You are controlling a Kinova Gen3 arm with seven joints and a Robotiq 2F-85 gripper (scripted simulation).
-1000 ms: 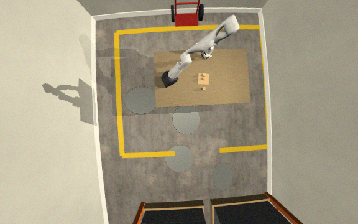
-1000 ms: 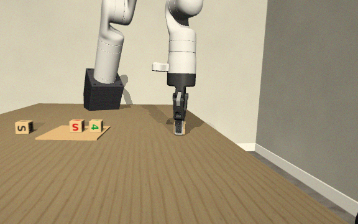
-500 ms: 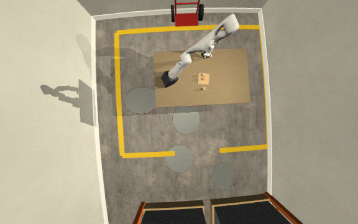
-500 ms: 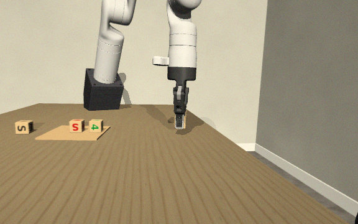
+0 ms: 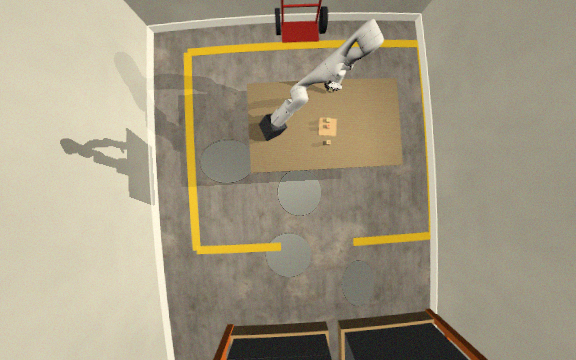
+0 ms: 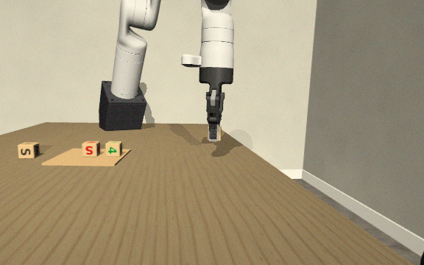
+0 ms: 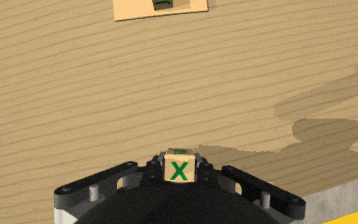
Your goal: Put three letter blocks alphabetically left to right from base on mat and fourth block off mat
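Note:
My gripper (image 6: 214, 137) is shut on a wooden block (image 7: 179, 168) with a green X on the side that faces the wrist camera. It holds the block just above the table near the table's edge, far from the mat; the gripper also shows in the overhead view (image 5: 333, 87). The tan mat (image 6: 85, 157) lies flat and carries two blocks: one with a red S (image 6: 90, 149) on its side and one with a green 4 (image 6: 113, 149) on its side. A third block with a black S (image 6: 28, 150) on its side stands on the table, off the mat. The wrist view shows the mat (image 7: 160, 7) at the top.
The robot's dark base (image 6: 122, 107) stands at the back of the table. The table edge (image 7: 340, 197) runs close to the gripper, with the floor and a yellow line beyond.

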